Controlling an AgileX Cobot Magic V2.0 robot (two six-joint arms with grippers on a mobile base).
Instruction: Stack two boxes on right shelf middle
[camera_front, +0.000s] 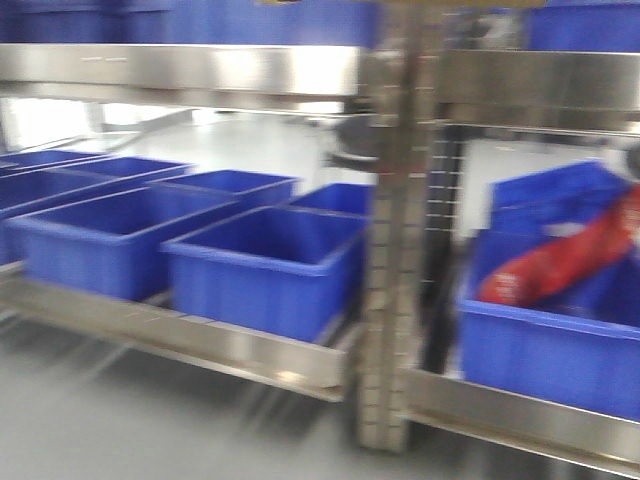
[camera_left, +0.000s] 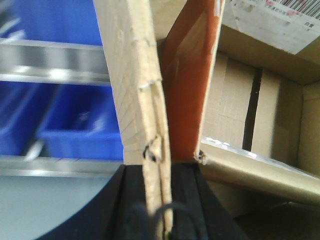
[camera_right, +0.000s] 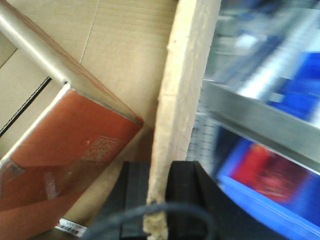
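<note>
Steel racking fills the front view, smeared by blur. Blue bins (camera_front: 265, 265) sit left of the perforated upright (camera_front: 395, 250). Right of the upright runs the shelf (camera_front: 540, 85) with its bright front lip, and below it is another bin holding a red bag (camera_front: 570, 260). The bottom edge of the box shows at the very top of this view, but neither arm appears.

The left gripper (camera_left: 160, 202) is pinched shut on the top edge of one wall (camera_left: 130, 75) of the box. Its black pads (camera_left: 185, 200) press flat against both faces of the cardboard. The right gripper (camera_right: 159, 197) is clamped the same way on another wall (camera_right: 185, 75).

In both wrist views an orange-red flap (camera_right: 65, 150) leans inside the box, and a printed label (camera_left: 270, 20) lies beyond it. This suggests the two grips are on opposite sides of one load, which is likely why it is held at the walls: a large, floppy carton carries level only from two sides.

Whether a second box sits beneath cannot be told.
</note>
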